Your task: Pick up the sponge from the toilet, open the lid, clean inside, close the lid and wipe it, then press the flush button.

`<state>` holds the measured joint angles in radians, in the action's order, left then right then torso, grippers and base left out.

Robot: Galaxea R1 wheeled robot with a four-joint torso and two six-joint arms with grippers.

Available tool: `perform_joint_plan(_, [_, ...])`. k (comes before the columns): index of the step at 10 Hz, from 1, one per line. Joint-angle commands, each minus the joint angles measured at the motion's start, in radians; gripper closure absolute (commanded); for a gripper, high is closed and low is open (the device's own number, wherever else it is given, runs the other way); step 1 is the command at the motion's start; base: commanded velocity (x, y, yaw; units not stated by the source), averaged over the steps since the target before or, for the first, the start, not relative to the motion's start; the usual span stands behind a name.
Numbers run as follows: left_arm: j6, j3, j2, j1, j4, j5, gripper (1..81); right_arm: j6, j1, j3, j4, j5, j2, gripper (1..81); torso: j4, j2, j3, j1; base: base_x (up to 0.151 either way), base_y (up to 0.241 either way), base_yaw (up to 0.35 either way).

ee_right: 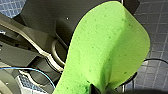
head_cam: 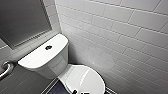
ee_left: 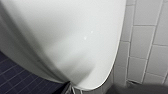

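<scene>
R gripper clenched on sponge, gripped at one end, long axis running straight out from jaws. Toilet lid down, 6 o'clock in head view; flush button at 10 from it. L gripper prob nearer lid; grip open.

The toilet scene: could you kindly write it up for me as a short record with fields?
Toilet: white glossy ceramic toilet, oval lid closed
Flush button: small dark round button, centre of tank top
Sponge: bright green porous sponge, in right gripper, jaws shut on it
Floor: dark blue square tiles
Wall: white rectangular tiles
</scene>
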<state>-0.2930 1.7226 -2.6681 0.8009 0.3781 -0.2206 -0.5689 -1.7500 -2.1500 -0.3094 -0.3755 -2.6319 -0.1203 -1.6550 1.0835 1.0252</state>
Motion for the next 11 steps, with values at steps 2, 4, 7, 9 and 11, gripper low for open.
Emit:
perform_joint_plan(2, [0.005,-0.101,0.019,-0.137,-0.054,-0.026,1.0,0.003,-0.033,0.015,-0.022,0.067,0.027,81.1,0.000,0.000,0.000,0.000,0.000,0.000,0.000])
perform_joint_plan(4, [0.006,-0.116,0.029,-0.136,-0.053,-0.026,1.0,0.003,-0.033,0.013,-0.022,0.067,0.025,81.1,0.000,0.000,0.000,0.000,0.000,0.000,0.000])
perform_joint_plan(7, [0.011,-0.230,0.077,-0.119,-0.057,-0.014,1.0,0.003,-0.029,0.015,-0.022,0.067,0.025,81.1,0.000,0.000,0.000,0.000,0.000,0.000,0.000])
perform_joint_plan(9, [0.015,-0.219,0.091,-0.055,-0.059,0.015,1.0,0.003,-0.024,0.016,-0.022,0.067,0.024,81.1,0.000,0.000,0.000,0.000,0.000,0.000,0.000])
perform_joint_plan(11, [0.015,-0.137,0.077,-0.027,-0.044,0.026,1.0,0.003,-0.018,0.018,-0.022,0.069,0.025,81.1,0.000,0.000,0.000,0.000,0.000,0.000,0.000])
